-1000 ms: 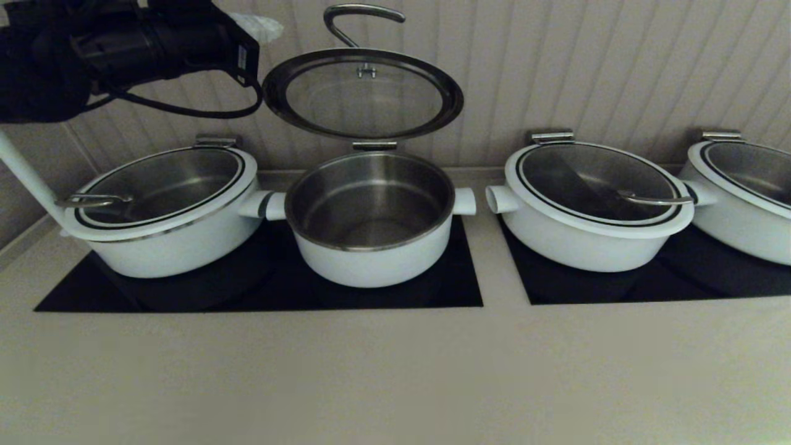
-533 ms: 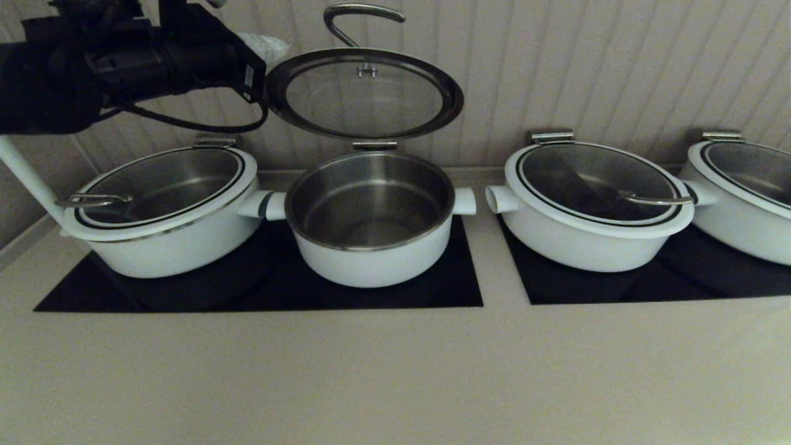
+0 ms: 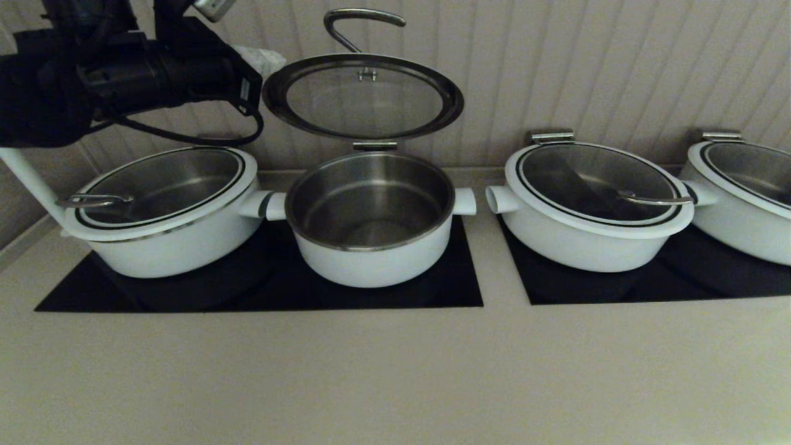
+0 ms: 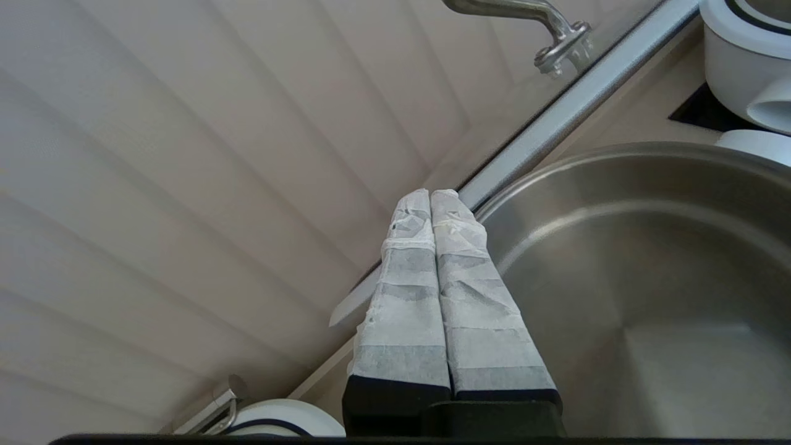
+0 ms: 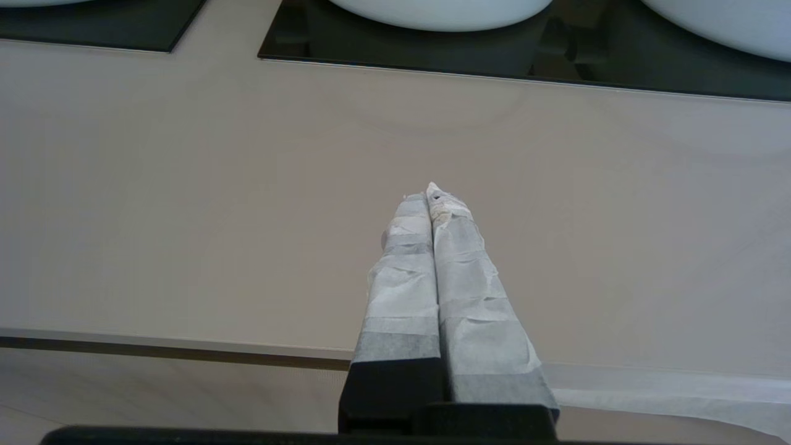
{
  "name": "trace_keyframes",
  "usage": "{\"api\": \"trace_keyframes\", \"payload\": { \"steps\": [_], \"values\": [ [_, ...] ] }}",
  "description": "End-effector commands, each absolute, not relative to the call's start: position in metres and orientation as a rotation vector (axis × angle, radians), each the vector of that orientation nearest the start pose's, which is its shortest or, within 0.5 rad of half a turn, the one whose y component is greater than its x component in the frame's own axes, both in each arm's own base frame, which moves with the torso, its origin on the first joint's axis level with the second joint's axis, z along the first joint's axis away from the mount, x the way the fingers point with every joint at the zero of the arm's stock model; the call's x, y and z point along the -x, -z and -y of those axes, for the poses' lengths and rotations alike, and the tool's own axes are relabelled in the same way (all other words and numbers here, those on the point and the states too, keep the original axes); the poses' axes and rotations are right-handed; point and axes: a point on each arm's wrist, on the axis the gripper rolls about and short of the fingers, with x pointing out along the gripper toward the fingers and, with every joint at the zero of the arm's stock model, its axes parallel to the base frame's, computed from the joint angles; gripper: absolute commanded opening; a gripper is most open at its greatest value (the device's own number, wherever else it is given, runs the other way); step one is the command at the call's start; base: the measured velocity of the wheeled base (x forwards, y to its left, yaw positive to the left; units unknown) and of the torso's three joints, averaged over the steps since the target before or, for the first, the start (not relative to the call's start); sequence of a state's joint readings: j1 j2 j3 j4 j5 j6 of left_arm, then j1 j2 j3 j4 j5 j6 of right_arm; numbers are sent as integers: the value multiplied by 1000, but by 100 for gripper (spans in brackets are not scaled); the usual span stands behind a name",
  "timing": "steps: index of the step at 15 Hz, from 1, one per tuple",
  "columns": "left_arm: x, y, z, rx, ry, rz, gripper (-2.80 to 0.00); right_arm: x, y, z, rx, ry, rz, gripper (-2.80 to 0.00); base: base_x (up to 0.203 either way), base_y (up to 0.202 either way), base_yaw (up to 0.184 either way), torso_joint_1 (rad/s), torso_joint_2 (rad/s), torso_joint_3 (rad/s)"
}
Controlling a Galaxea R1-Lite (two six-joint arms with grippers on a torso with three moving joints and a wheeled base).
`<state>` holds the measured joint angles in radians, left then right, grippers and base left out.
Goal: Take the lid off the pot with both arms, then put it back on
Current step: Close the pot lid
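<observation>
The pot (image 3: 371,247) stands open on the left black hob, its steel inside showing. The lid (image 3: 363,96) is tipped up above the pot's back rim, leaning toward the wall, with its hook handle (image 3: 361,21) on top. My left gripper (image 3: 262,59) is shut and empty, its tips by the lid's left edge; I cannot tell whether they touch it. In the left wrist view the gripper (image 4: 431,194) lies along the lid's rim (image 4: 556,117) above the pot (image 4: 649,278). My right gripper (image 5: 431,190) is shut and empty above the counter's front edge, outside the head view.
A wider lidded pot (image 3: 160,210) stands close to the left of the task pot. Another (image 3: 593,198) and a third (image 3: 741,191) stand on the right hob (image 3: 618,290). A panelled wall rises just behind them. Beige counter (image 3: 395,371) lies in front.
My left arm has sunk a little beside the lid. The lid and its handle have dropped slightly. The pots have not moved.
</observation>
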<state>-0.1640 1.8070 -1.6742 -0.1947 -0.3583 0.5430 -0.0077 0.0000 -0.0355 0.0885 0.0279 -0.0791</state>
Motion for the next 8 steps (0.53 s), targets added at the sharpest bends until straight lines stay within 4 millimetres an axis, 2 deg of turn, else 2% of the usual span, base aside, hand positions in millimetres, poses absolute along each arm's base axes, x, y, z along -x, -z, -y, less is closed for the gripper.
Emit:
{"api": "trace_keyframes", "payload": {
  "steps": [1,8],
  "values": [
    [-347,-350,65,-541,494,205,-280,26,-76,-1,79,-24,-53,-280,0,0,0,0,0,0],
    [-337,-339,69,-554,521,172,-280,26,-76,-1,79,-24,-53,-280,0,0,0,0,0,0]
  ]
}}
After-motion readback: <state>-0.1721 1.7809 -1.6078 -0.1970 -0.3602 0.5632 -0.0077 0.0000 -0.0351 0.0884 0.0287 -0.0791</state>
